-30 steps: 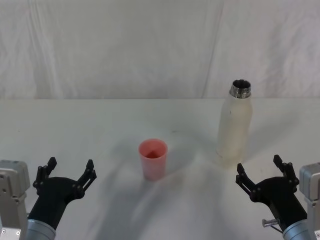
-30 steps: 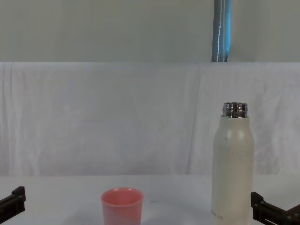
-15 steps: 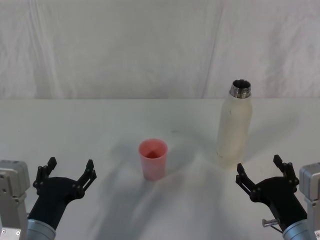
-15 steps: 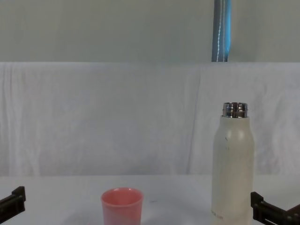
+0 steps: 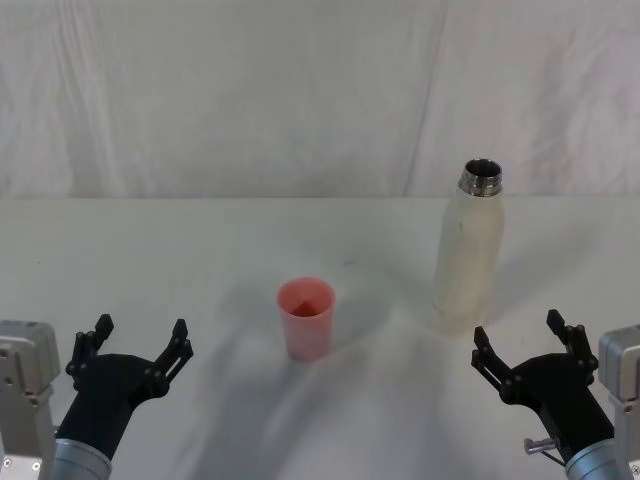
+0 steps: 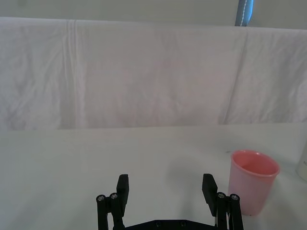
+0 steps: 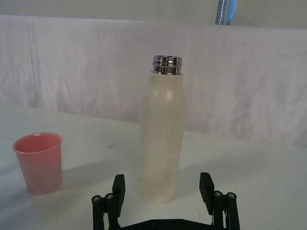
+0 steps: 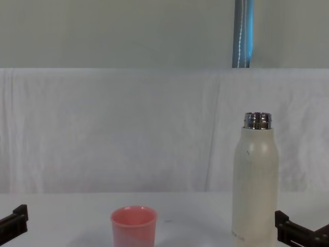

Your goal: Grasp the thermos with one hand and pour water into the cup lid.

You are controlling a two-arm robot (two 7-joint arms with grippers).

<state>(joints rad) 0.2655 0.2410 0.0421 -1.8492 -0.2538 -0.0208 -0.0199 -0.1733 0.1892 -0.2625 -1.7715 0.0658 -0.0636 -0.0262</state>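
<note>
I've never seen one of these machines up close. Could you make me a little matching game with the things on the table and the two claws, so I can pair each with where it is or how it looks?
Things:
1. thermos
2. cup lid
3. left gripper
4. right gripper

Descriptions:
A. salmon pink, standing upright mid-table
B. open, low at the near edge, just short of the cream bottle
C. tallest item, cream-white, uncapped steel neck
D. open, low at the near edge, on the pink cup's side

Pairs: 1-C, 2-A, 3-D, 4-B
</note>
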